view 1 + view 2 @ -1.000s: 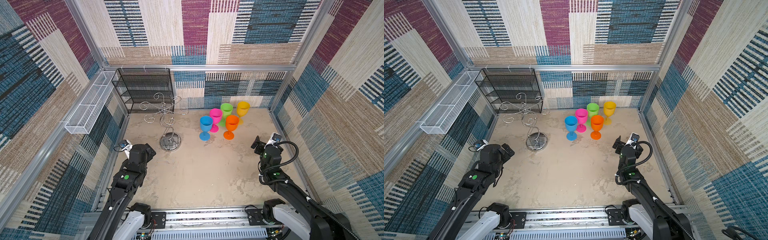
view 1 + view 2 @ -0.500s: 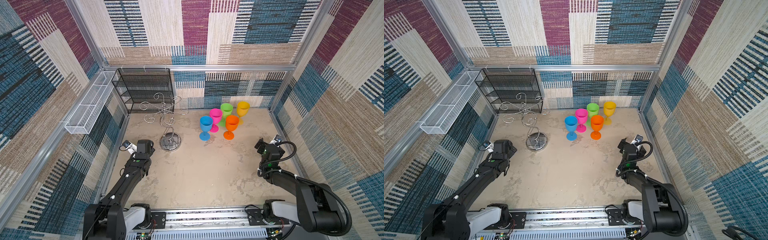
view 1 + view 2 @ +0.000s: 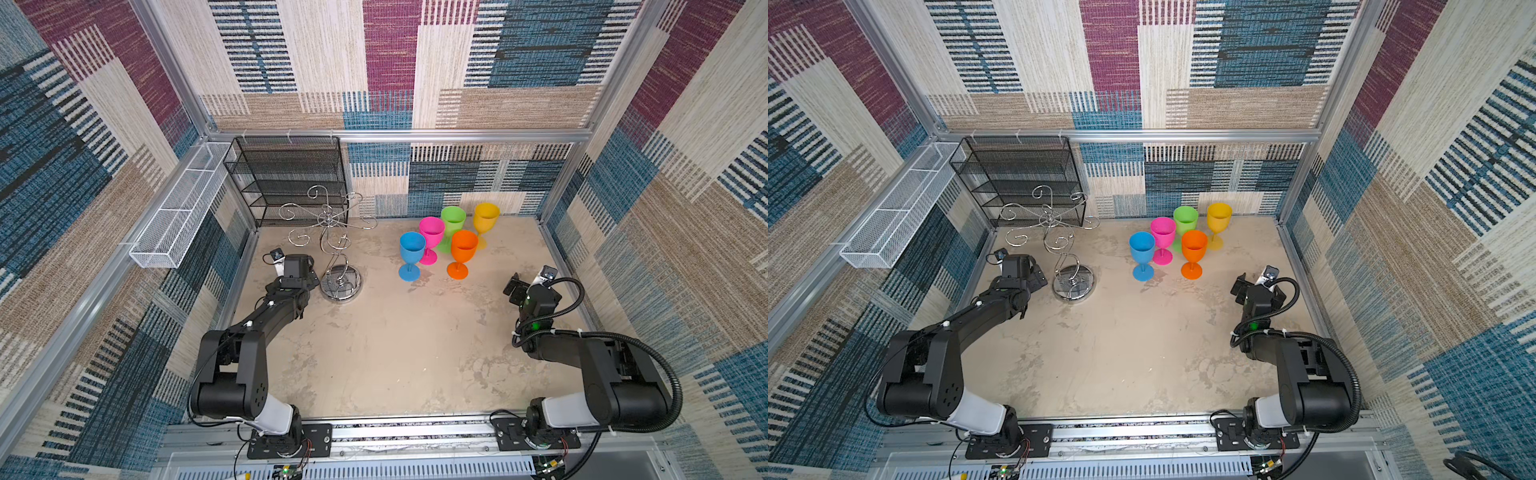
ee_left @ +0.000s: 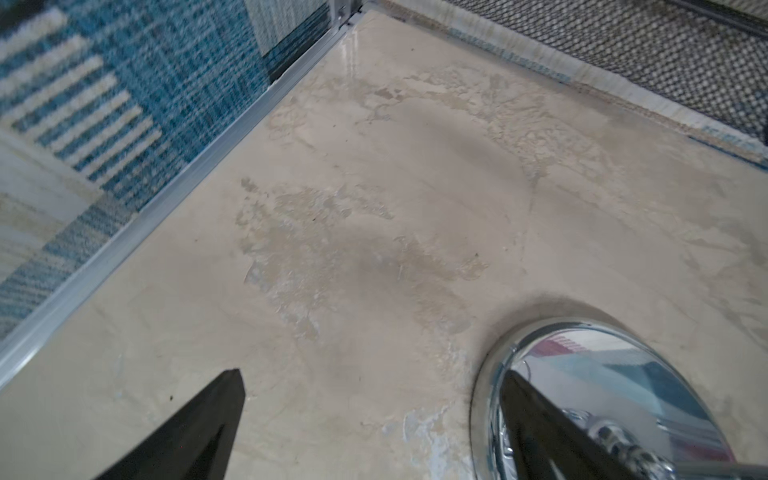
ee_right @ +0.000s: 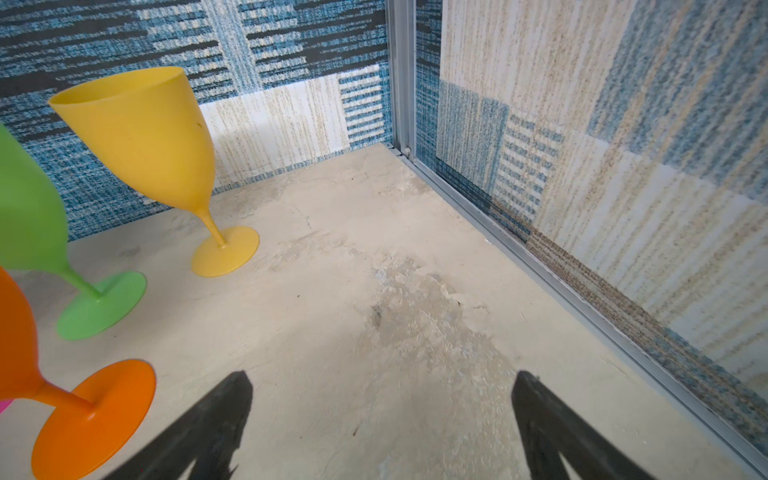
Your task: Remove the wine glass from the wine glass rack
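On the table (image 3: 395, 353) the rack (image 3: 347, 276) stands upright at the back left, just in front of the black shelf (image 3: 291, 174). Five glasses (image 3: 431, 230) stand upright in a cluster well to its right, each on its own foot on the table and apart from the rack. My left claw (image 4: 372, 376) sits low just beside the rack's round base, spread wide with only bare table inside it, and my right claw (image 5: 382, 376) is just as wide and holds nothing, low by the right wall near the orange glass (image 5: 91, 407).
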Controlling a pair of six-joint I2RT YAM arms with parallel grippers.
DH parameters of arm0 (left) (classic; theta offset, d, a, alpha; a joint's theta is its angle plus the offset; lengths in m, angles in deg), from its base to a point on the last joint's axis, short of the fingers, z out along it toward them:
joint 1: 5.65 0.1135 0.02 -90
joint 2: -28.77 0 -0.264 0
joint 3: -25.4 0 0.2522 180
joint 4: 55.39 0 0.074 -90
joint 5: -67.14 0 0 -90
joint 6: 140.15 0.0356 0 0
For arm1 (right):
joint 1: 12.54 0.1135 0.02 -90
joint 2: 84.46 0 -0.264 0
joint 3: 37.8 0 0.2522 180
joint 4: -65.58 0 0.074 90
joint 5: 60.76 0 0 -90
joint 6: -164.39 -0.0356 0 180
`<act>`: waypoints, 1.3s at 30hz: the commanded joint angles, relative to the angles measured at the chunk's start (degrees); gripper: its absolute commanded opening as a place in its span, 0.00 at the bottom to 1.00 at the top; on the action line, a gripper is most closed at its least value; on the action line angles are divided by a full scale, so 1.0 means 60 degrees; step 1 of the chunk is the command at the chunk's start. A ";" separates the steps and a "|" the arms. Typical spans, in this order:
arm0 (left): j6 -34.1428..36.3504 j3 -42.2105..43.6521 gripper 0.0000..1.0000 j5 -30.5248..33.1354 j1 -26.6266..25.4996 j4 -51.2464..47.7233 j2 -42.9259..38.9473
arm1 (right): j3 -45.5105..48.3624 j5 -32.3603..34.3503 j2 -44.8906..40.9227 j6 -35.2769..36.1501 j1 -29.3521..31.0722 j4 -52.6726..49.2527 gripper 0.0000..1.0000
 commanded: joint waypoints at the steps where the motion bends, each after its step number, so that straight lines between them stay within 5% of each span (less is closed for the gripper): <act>1: 0.2360 0.0078 0.99 0.0011 -0.0005 0.0610 0.0013 | -0.0129 -0.0419 0.0157 0.0274 0.0000 0.0646 1.00; 9: 0.3446 0.1747 0.99 -0.1513 0.0170 0.3367 0.0418 | -0.0564 -0.1200 0.0829 0.0485 -0.0018 0.0832 1.00; 31: 0.3703 0.4443 1.00 -0.2707 0.0332 0.8084 0.0149 | 0.1023 -0.2075 0.0230 0.0909 -0.0021 0.3236 1.00; 39: 0.3607 0.4294 1.00 -0.2792 0.0376 0.7570 0.0032 | 0.1243 -0.2337 0.0332 0.1059 0.0001 0.3714 1.00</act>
